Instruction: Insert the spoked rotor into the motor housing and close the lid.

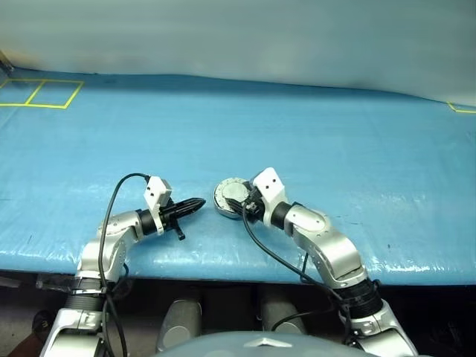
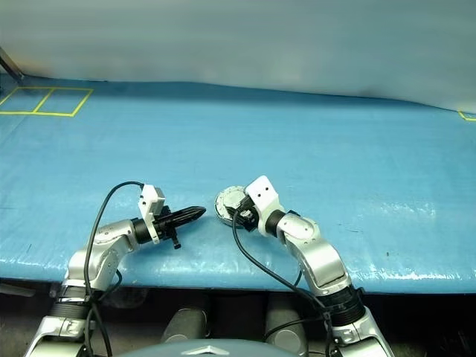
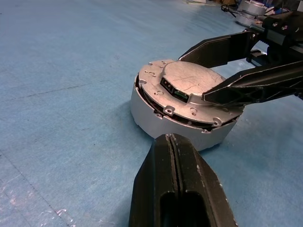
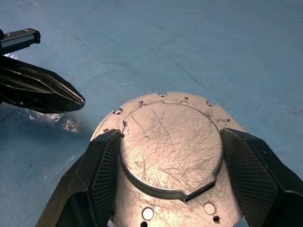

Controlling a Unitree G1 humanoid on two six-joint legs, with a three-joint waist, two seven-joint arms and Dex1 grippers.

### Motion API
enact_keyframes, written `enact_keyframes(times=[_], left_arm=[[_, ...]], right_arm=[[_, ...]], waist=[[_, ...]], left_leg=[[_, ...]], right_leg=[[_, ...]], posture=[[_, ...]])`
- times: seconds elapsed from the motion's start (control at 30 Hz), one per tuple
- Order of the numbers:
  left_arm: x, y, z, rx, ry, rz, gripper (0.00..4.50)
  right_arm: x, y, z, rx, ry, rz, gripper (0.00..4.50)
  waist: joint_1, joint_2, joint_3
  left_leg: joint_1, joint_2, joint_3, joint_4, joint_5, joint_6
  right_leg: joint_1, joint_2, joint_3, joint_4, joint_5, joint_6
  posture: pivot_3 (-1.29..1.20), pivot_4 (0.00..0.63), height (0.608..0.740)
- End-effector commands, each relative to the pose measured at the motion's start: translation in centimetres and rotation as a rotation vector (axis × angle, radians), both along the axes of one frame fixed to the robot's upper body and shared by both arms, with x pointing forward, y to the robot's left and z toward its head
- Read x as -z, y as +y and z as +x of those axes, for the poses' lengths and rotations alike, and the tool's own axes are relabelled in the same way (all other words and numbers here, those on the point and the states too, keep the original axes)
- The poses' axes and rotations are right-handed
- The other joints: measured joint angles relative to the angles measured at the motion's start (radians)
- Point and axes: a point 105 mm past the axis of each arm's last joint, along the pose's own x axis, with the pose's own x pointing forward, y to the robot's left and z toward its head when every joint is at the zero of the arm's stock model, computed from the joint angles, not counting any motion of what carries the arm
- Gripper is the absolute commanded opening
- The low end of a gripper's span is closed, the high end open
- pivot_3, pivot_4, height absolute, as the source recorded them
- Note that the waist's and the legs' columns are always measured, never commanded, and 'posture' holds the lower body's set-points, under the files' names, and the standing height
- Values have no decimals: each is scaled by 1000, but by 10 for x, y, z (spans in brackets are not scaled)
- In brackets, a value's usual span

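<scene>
Nearly done: lid [image 3: 189, 90] down on housing [image 3: 156, 116]; right gripper [image 4: 170, 156] spread astride it, left gripper [image 3: 173, 142] pressed together. Next: press lid flush.

One motor housing [image 3: 156, 111] sits on the single blue table cover [image 1: 335, 149], with one pale grey lid [image 4: 170, 142] down on top of it. Two grippers are near the housing: the left gripper [image 1: 195, 204] just beside it, the right gripper [image 4: 165, 184] astride its lid. Far from the housing, at the cover's back corners, there are two sets of yellow tape marks [image 1: 44, 93]
</scene>
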Motion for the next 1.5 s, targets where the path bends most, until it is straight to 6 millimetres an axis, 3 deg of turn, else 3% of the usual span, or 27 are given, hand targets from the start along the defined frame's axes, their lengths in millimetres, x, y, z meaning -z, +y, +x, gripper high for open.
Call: enact_keyframes(times=[0.03,0.37,0.7,1.03,1.27,1.5], left_arm=[[-9,-1,1,-1,-41,-19,0],[-6,1,2,-8,-31,-12,0],[-6,-1,1,-11,-30,-20,0],[-11,-1,3,-34,-38,-67,0],[-30,-16,12,-16,-39,-186,0],[-20,-29,21,18,-1,-116,0]], right_arm=[[-9,8,-3,-11,-14,18,2989],[-4,8,-1,26,20,1,2989],[21,0,2,56,33,-121,2989],[26,-4,3,77,80,-94,2989],[27,-3,1,67,80,-101,2989],[25,-6,0,83,73,-95,2989]], waist=[[0,0,0],[0,0,0],[-1,0,-1],[-1,0,-4],[0,0,-4],[1,1,-5]], left_leg=[[0,0,0,0,0,0],[0,0,0,0,0,0],[1,0,0,0,0,0],[2,1,0,0,0,0],[2,1,0,0,0,0],[2,0,0,0,0,0]], right_leg=[[0,0,0,0,0,0],[0,0,0,0,0,0],[0,0,0,0,0,0],[1,0,0,0,0,0],[1,0,0,0,0,0],[1,0,0,0,0,0]], posture=[[0,150,740],[0,150,740],[0,150,740],[0,150,740],[0,150,740],[0,150,740]])
